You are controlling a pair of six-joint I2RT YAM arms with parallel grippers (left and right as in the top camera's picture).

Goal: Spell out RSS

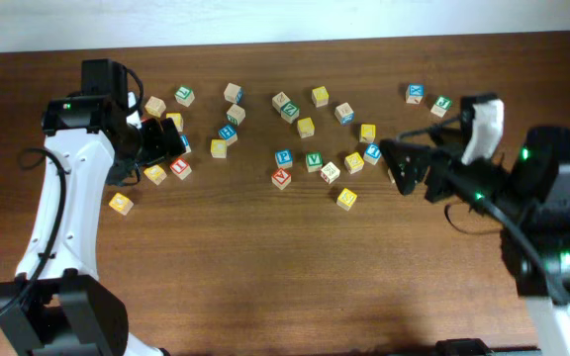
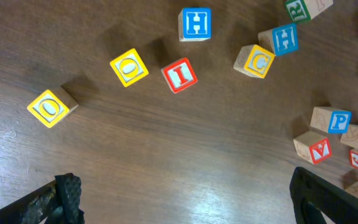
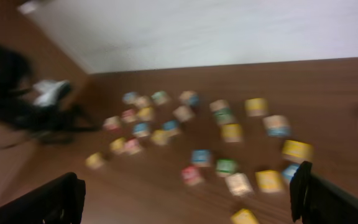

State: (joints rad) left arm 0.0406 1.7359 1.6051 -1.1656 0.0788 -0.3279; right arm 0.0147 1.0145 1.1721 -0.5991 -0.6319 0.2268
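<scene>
The green-bordered R cube (image 2: 297, 9) lies at the top right of the left wrist view, next to a blue H cube (image 2: 284, 38); in the overhead view it (image 1: 236, 114) sits in the left cluster. Several yellow-faced cubes, such as one (image 1: 306, 127) and another (image 1: 346, 198), lie mid-table, but I cannot read which carry an S. My left gripper (image 1: 166, 146) is open and empty above bare wood (image 2: 185, 199), left of the R cube. My right gripper (image 1: 399, 163) is open and empty at the right of the spread (image 3: 185, 199); its wrist view is blurred.
Other letter cubes are scattered across the table's far half: two yellow O cubes (image 2: 51, 107), a red I (image 2: 179, 74), a yellow C (image 2: 253, 60), a blue P (image 2: 339, 121), a red V (image 2: 321, 149) and a green V (image 1: 313, 159). The table's back edge meets a white wall.
</scene>
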